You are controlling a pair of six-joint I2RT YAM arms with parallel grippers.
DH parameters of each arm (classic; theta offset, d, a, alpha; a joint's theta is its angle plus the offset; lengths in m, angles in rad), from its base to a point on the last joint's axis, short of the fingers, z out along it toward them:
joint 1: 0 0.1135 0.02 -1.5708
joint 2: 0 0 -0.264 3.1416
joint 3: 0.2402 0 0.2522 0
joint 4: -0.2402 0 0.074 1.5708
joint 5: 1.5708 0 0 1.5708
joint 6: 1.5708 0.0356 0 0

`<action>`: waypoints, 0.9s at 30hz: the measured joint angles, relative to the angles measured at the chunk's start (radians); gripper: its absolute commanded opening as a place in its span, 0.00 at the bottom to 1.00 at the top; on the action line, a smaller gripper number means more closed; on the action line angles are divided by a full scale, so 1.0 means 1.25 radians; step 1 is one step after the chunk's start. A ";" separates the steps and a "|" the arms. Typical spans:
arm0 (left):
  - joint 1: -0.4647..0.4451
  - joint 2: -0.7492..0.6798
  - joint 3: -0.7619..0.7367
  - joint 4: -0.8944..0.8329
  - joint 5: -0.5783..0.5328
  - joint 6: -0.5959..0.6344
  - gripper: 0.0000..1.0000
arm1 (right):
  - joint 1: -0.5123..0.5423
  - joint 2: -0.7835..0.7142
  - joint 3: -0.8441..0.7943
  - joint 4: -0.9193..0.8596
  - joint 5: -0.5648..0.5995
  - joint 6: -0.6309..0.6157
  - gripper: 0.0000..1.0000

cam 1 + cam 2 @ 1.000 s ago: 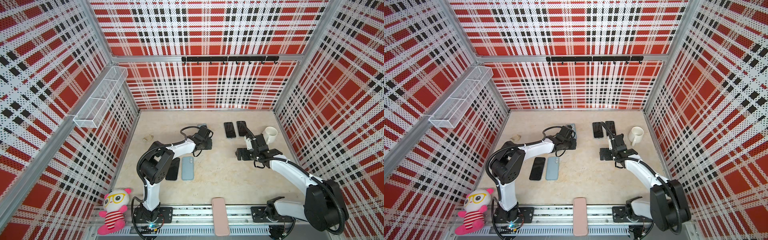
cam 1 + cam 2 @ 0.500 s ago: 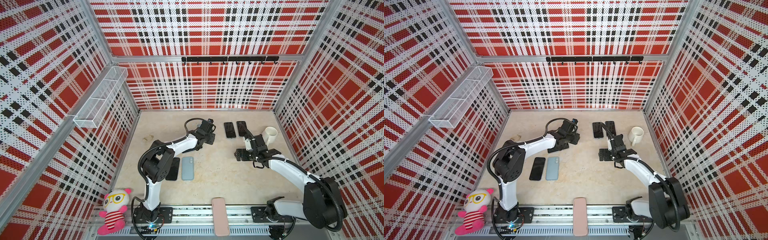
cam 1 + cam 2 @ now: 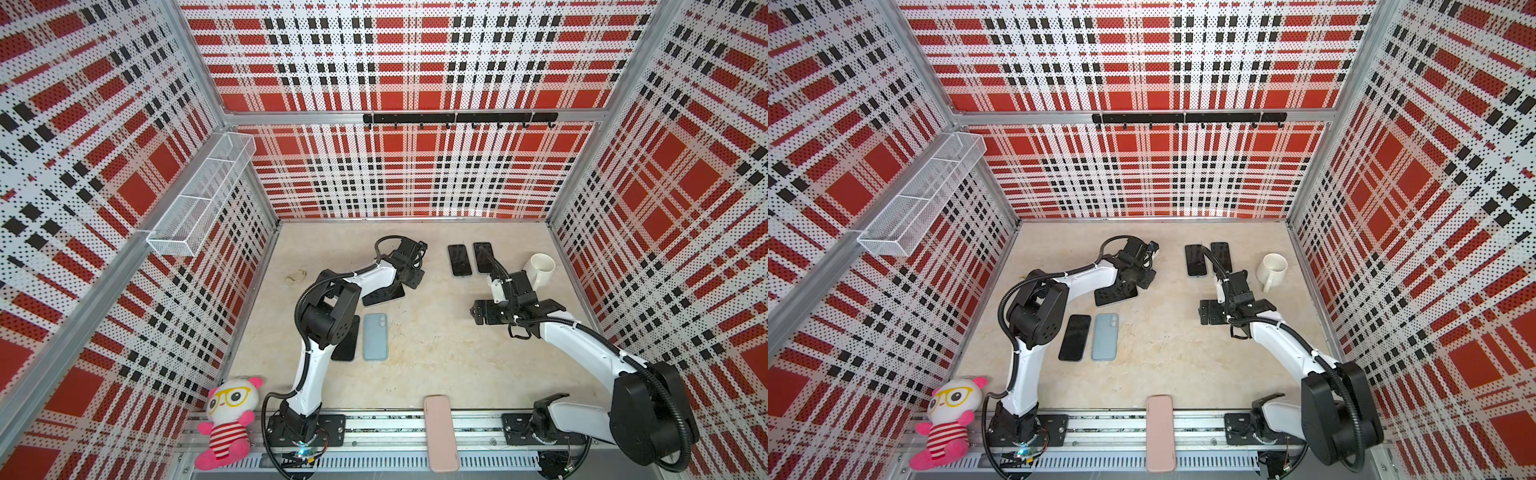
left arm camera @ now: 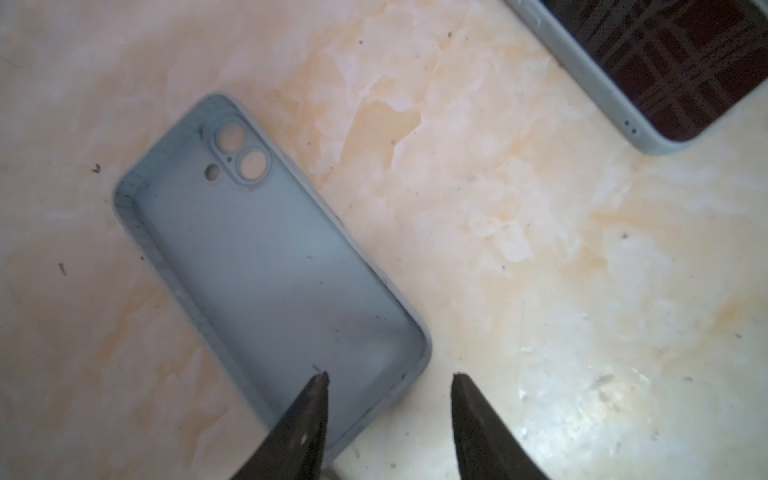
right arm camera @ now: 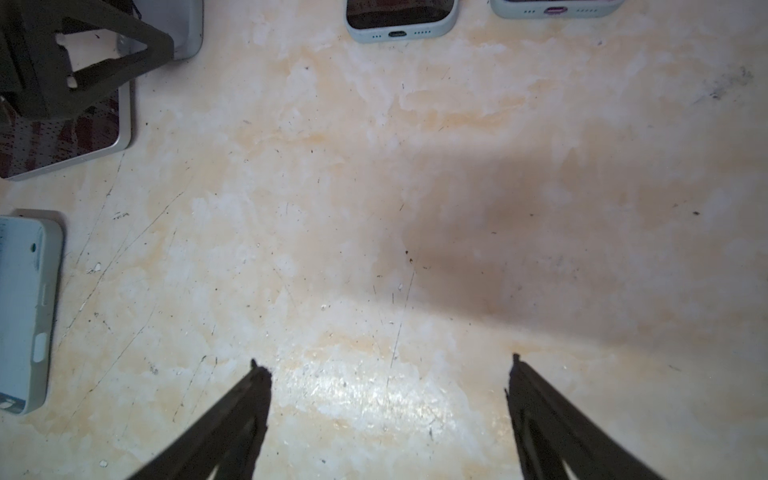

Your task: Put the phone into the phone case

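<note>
**Case lies empty, phone not yet fetched**

The marbled tabletop [image 3: 436,365] is busiest at its back left, where the left arm [image 3: 376,276] reaches. A bare phone [image 3: 1116,296] lies flat and screen up there, partly beneath that arm. Near it the pale blue phone case [image 4: 270,257] lies flat, hollow side up and empty, with its camera end pointing away from the claw. I cannot pick the case out in the top views.

The left claw [image 4: 388,376] hangs over the case's near end, half spread and pinching nothing. The right claw [image 5: 385,360] is spread wide above bare tabletop, well apart from both.

The step in hand looks like fetching the phone. The next move calls for gripping it by its long edges, matching camera end to camera end, then pressing it squarely into the case.
</note>
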 measured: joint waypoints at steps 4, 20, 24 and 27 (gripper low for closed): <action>-0.001 0.017 0.002 -0.010 0.008 0.007 0.44 | 0.000 0.000 0.000 -0.001 0.000 0.000 0.92; -0.032 0.026 0.020 -0.020 0.087 -0.143 0.18 | -0.005 -0.002 -0.004 0.007 0.014 0.014 0.89; -0.052 0.006 -0.015 0.002 0.100 -0.264 0.20 | -0.016 -0.006 -0.013 0.010 0.022 0.029 0.89; -0.096 -0.020 -0.062 0.026 0.090 -0.368 0.22 | -0.020 -0.006 -0.021 0.019 0.026 0.040 0.89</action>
